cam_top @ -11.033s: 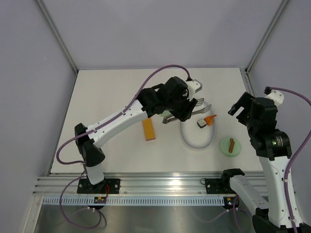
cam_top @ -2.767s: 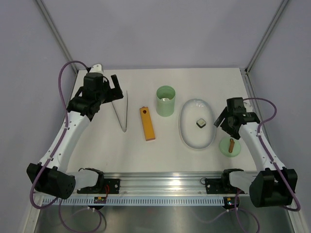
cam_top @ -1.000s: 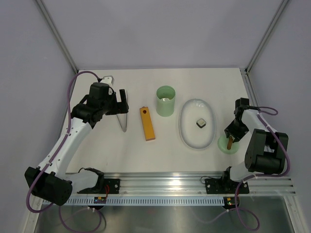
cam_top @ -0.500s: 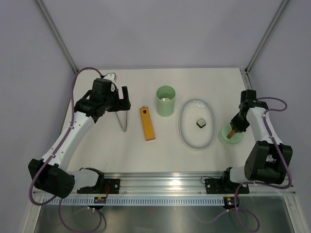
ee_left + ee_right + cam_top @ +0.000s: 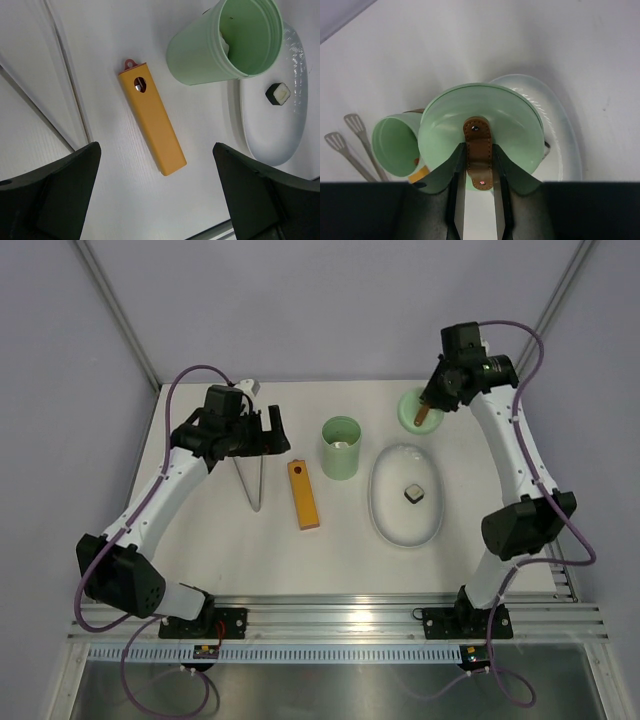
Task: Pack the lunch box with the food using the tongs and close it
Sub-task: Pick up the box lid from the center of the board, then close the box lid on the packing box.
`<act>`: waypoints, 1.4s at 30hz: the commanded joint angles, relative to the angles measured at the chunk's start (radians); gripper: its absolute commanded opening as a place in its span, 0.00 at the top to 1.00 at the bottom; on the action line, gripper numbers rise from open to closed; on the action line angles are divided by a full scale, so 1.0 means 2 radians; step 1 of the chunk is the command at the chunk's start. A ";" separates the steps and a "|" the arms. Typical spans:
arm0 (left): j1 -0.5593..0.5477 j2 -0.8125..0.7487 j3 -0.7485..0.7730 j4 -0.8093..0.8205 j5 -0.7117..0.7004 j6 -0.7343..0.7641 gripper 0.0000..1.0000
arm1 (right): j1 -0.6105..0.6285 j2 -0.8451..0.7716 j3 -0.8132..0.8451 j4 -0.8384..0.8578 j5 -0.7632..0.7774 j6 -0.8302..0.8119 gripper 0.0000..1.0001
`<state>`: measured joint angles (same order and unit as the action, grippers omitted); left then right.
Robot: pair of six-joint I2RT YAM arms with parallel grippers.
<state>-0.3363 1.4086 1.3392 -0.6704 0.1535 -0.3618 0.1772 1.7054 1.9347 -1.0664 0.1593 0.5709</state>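
Right claw [image 5: 479, 152] clamps lid [image 5: 515, 125], lunch box [image 5: 340, 462] open

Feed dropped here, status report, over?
Right gripper shut on lid, aloft. Left gripper open, empty, beside tongs. Lunch box uncovered; one food cube on plate.

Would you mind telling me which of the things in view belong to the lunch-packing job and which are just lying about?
Part of the job: lunch box; lid, gripped by the right gripper; tongs; dark-and-white food cube.
Just lying about: long orange block; white plate, merely holding the cube.
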 commanded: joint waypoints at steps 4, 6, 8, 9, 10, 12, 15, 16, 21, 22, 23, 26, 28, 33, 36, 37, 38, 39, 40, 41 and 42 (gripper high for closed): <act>0.001 -0.026 0.015 0.008 -0.035 -0.001 0.01 | 0.082 0.179 0.257 -0.099 -0.036 -0.025 1.00; 0.011 -0.031 0.006 0.006 -0.040 -0.012 0.01 | 0.097 0.215 0.334 -0.109 -0.041 -0.025 1.00; 0.029 -0.039 -0.007 0.011 -0.025 -0.017 0.01 | 0.114 0.252 0.369 -0.109 -0.052 -0.022 1.00; 0.035 -0.043 -0.011 0.011 -0.023 -0.019 0.01 | 0.115 0.263 0.370 -0.103 -0.057 -0.019 1.00; 0.040 -0.046 -0.015 0.012 -0.022 -0.019 0.01 | 0.121 0.265 0.364 -0.097 -0.067 -0.017 1.00; 0.048 -0.053 -0.024 0.013 -0.022 -0.020 0.01 | 0.128 0.261 0.334 -0.077 -0.070 -0.016 1.00; 0.049 -0.057 -0.033 0.015 -0.022 -0.023 0.01 | 0.138 0.262 0.317 -0.067 -0.073 -0.017 1.00; 0.049 -0.057 -0.035 0.017 -0.019 -0.025 0.01 | 0.140 0.263 0.317 -0.066 -0.074 -0.017 1.00; 0.049 -0.055 -0.045 0.022 -0.013 -0.031 0.01 | 0.147 0.284 0.330 -0.066 -0.077 -0.018 1.00; 0.049 -0.055 -0.046 0.022 -0.013 -0.031 0.01 | 0.147 0.288 0.333 -0.066 -0.079 -0.018 1.00; 0.049 -0.056 -0.047 0.022 -0.013 -0.030 0.01 | 0.148 0.292 0.338 -0.066 -0.091 -0.017 1.00; 0.049 -0.055 -0.046 0.020 -0.015 -0.029 0.01 | 0.149 0.305 0.348 -0.068 -0.095 -0.015 1.00; 0.049 -0.054 -0.045 0.018 -0.017 -0.028 0.01 | 0.152 0.310 0.347 -0.067 -0.096 -0.015 1.00; 0.049 -0.052 -0.046 0.018 -0.016 -0.027 0.01 | 0.161 0.316 0.347 -0.071 -0.090 -0.017 1.00; 0.048 -0.051 -0.048 0.017 -0.015 -0.027 0.01 | 0.167 0.319 0.348 -0.073 -0.087 -0.017 1.00; 0.049 -0.051 -0.048 0.017 -0.015 -0.027 0.01 | 0.168 0.320 0.348 -0.072 -0.086 -0.017 1.00; 0.049 -0.052 -0.049 0.016 -0.015 -0.026 0.01 | 0.168 0.320 0.348 -0.072 -0.086 -0.017 1.00; 0.048 -0.052 -0.051 0.017 -0.015 -0.026 0.01 | 0.169 0.321 0.349 -0.072 -0.085 -0.016 1.00; 0.048 -0.052 -0.051 0.016 -0.014 -0.025 0.01 | 0.171 0.320 0.350 -0.071 -0.083 -0.016 1.00; 0.048 -0.052 -0.052 0.016 -0.015 -0.025 0.01 | 0.175 0.319 0.350 -0.069 -0.082 -0.015 1.00; 0.049 -0.052 -0.052 0.016 -0.015 -0.026 0.01 | 0.176 0.319 0.350 -0.068 -0.083 -0.015 1.00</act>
<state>-0.2375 1.3190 1.2449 -0.6781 0.1162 -0.4156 0.5087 2.3428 2.5900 -1.2167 -0.0021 0.5457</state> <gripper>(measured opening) 0.988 0.294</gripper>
